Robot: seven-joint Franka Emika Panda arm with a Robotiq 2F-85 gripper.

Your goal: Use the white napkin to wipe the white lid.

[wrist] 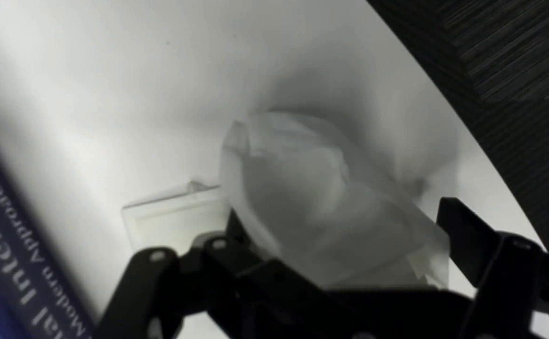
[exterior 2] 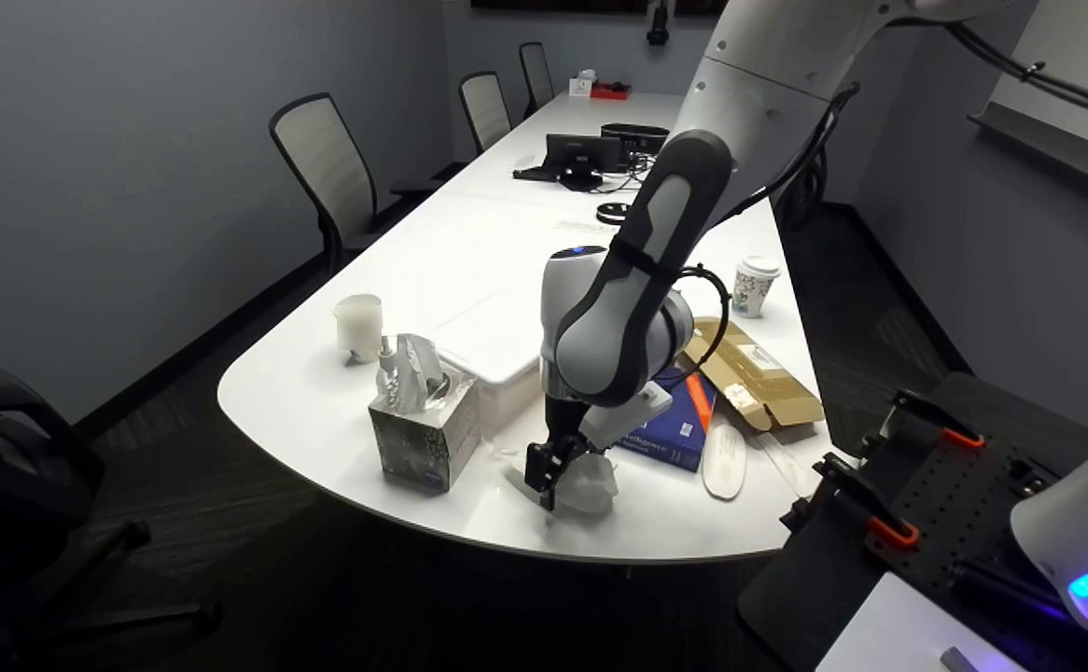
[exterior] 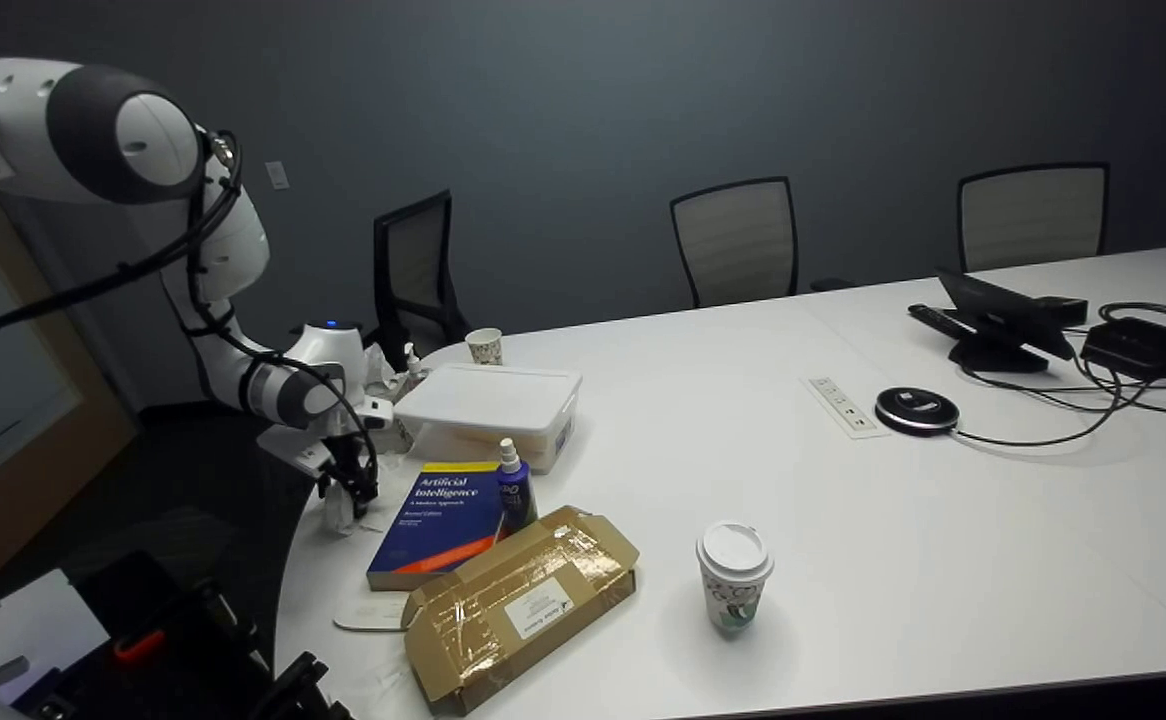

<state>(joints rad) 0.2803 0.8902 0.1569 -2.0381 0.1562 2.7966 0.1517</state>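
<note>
The white lid [exterior: 491, 392] is flat and rectangular and sits on a clear plastic box; my arm hides part of it in an exterior view [exterior 2: 493, 336]. The white napkin [exterior 2: 586, 483] is crumpled at the table's near curved edge, beside the blue book. In the wrist view the napkin [wrist: 298, 197] fills the space between my jaws and reaches beyond the fingertips. My gripper [wrist: 343, 219] points down, low over the table, with its fingers wide apart around the napkin. It also shows in an exterior view [exterior: 348, 497]. The napkin touches or overlaps the right finger; a firm grip is not visible.
The blue book [exterior: 443, 525], purple spray bottle [exterior: 516, 492] and cardboard box [exterior: 523, 605] lie beside the gripper. A tissue box [exterior 2: 427, 434] stands on its other side. A pale flat piece [wrist: 171, 219] lies by the napkin. A lidded paper cup [exterior: 733, 575] stands farther off.
</note>
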